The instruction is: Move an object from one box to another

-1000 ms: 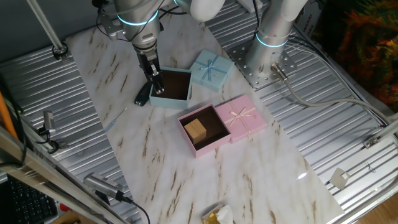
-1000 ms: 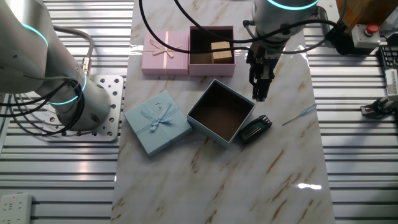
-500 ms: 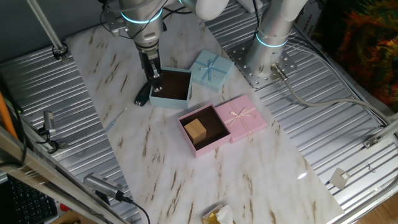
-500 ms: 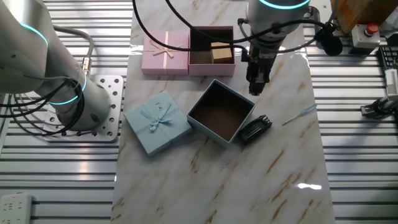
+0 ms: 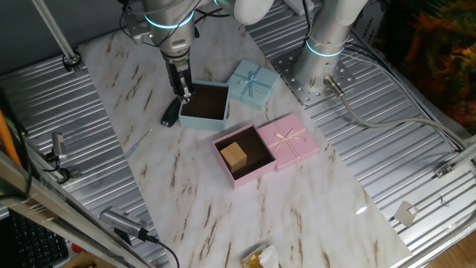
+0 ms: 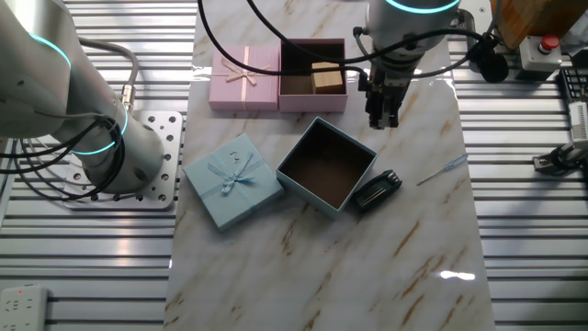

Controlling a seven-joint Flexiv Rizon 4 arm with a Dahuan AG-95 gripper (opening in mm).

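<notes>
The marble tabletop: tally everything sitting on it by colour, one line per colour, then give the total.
Pink: 2, the pink box tray and its pink lid
Light blue: 3, the light blue box tray, its light blue lid and the light blue-handled screwdriver
Tan: 1, the wooden cube inside the pink tray
Black: 1, the flat black item beside the blue tray
White and gold: 1, the crumpled item
Total: 8

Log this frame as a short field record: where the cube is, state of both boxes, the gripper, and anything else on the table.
cube: inside the pink box, untouched
blue box: open, nothing visible inside
gripper: raised near the blue box, holding nothing; jaw state unclear
pink lid: beside the pink box
blue lid: beside the blue box
black item: on the table against the blue box
screwdriver: on the table near the black item
crumpled white and gold item: on the table
</notes>
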